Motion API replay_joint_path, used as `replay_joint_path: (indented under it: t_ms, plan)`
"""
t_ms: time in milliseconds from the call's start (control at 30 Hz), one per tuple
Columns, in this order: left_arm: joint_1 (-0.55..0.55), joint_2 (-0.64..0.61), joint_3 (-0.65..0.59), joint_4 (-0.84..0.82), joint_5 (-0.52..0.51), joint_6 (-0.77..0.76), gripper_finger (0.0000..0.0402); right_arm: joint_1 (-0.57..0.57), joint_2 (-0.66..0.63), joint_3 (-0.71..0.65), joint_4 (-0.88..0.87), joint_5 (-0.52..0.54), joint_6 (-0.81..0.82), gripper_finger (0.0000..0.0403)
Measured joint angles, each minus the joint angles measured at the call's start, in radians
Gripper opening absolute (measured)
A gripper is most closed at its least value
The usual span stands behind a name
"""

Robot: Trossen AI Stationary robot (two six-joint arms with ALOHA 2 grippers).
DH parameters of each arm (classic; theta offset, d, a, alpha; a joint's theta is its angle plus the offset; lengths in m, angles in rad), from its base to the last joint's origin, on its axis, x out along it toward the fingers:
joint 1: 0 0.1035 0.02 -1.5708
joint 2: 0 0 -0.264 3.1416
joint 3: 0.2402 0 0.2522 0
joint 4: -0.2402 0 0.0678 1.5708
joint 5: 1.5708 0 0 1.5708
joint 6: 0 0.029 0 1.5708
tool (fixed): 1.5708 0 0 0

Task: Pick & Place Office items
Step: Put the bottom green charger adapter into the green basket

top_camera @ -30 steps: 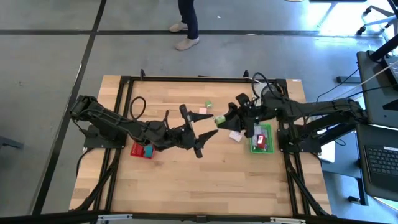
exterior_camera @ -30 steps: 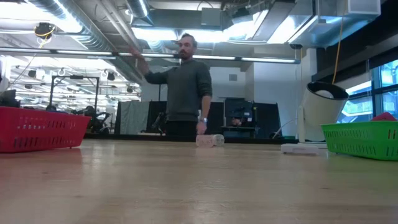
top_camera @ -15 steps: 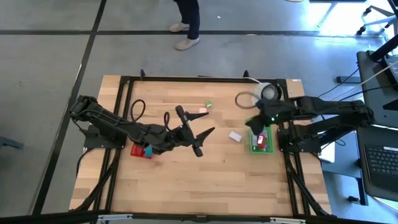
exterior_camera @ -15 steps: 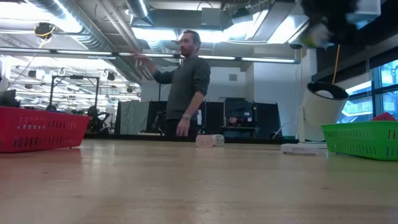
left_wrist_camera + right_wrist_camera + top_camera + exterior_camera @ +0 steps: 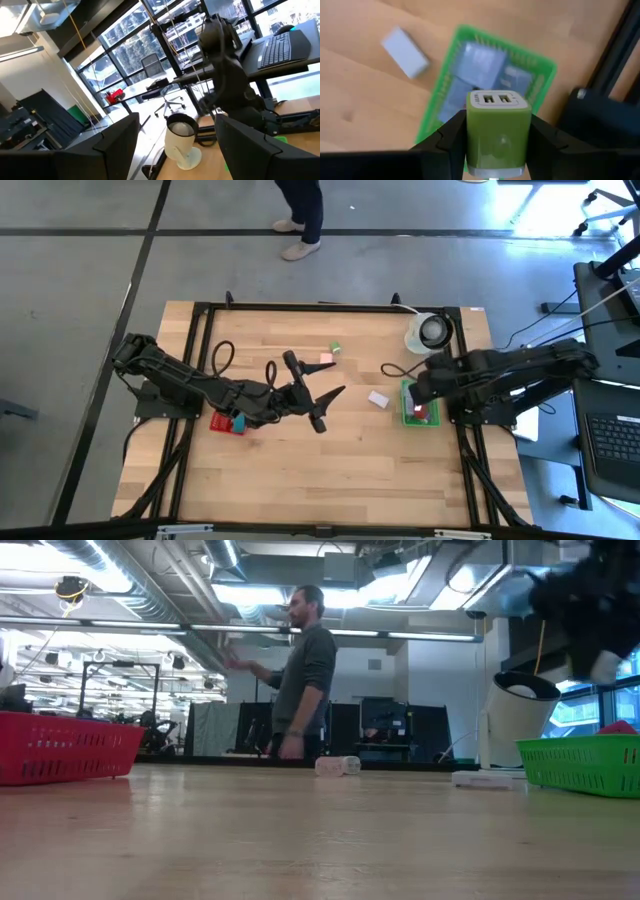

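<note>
Your right gripper (image 5: 496,142) is squeezing a green block (image 5: 496,134) and holding it just above the green tray (image 5: 540,62). Your left gripper (image 5: 318,402) is waiting over the middle of the table (image 5: 330,470) with its fingers spread wide, holding nothing.

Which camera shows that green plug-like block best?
The right wrist view: the green USB charger block fills it, clamped between the right gripper fingers above the green tray. From above the arm hides it; the other views miss it.
</note>
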Motion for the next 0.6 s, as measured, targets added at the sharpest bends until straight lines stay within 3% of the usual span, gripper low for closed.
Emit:
replay_joint_path:
  t_ms: [300,600]
  plan:
    - [-0.001,0.0,0.0,-0.011,0.0,0.0,0.0253,0.117,0.0,-0.158,0.16,-0.157,0.169,0.0151]
    - [0.001,0.0,0.0,-0.058,0.0,0.0,0.0253,0.195,0.006,-0.179,0.184,-0.151,0.259,0.0152]
